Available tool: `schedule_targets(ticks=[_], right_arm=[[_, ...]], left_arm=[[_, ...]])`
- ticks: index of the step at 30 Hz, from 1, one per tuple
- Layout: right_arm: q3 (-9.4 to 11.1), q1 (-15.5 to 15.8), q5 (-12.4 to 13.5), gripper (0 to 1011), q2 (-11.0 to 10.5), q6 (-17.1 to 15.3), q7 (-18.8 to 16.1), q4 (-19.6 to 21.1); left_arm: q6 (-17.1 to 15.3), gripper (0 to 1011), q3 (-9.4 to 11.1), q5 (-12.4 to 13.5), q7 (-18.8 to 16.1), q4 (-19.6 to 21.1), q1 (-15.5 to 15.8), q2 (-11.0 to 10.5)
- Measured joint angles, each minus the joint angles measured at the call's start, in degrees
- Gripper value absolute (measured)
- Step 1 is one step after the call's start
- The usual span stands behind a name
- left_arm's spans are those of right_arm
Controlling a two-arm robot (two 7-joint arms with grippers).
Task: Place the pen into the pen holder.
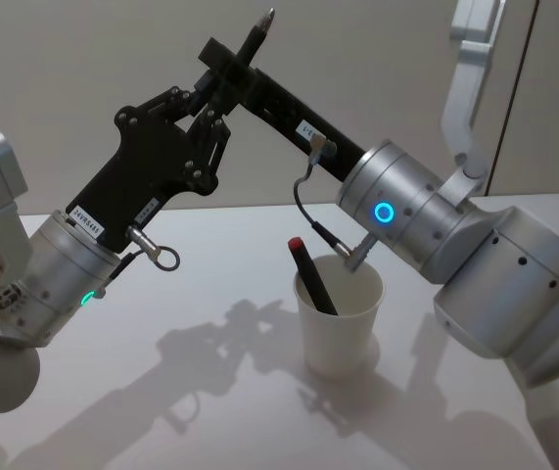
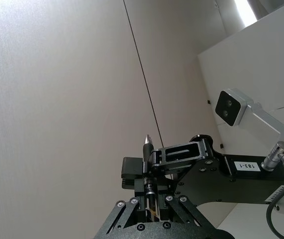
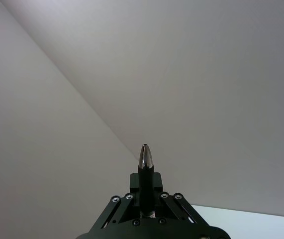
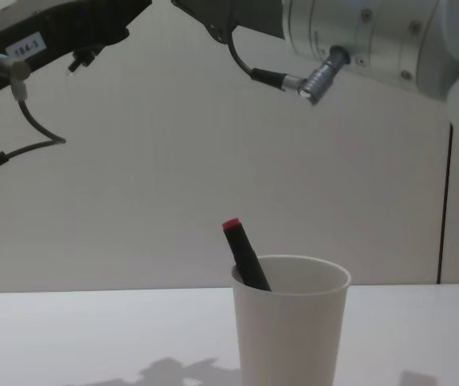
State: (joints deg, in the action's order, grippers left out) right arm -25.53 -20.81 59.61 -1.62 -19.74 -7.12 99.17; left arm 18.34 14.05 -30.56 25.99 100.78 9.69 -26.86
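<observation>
High above the white table (image 1: 162,392), both arms are raised and their grippers meet on one black pen (image 1: 256,41). It slants to the right with its silver tip pointing up toward the wall. The left gripper (image 1: 218,93) comes up from the left on its black linkage frame, and in the left wrist view its jaws are closed around the lower part of the pen's barrel (image 2: 148,169). The right gripper (image 1: 222,61) reaches in from the right on a long black body and meets the same pen just above the left one. In the right wrist view the pen (image 3: 145,172) rises from between its jaws, which look closed on the barrel as well. So the pen is held by both at once, well above the table and to the left of the cup.

Below them, the pen holder (image 1: 339,318), a plain white paper cup with a rolled rim, stands upright on the table, near the right arm's silver wrist. It already has a black marker with a red cap (image 1: 310,276) leaning inside it, cap end up and tilted to the left, sticking out past the rim. From the chest view, the cup (image 4: 292,334) sits low in the middle with the marker (image 4: 243,253) poking out of its left side.
</observation>
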Motion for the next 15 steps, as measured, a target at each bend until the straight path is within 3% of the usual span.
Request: schedule_targets(ticks=[15], right_arm=[[0.00,0.00,0.00,121,0.00,0.00,0.00,0.00]], left_arm=[[0.00,138,0.00,0.00,0.00,0.00,0.00,0.00]])
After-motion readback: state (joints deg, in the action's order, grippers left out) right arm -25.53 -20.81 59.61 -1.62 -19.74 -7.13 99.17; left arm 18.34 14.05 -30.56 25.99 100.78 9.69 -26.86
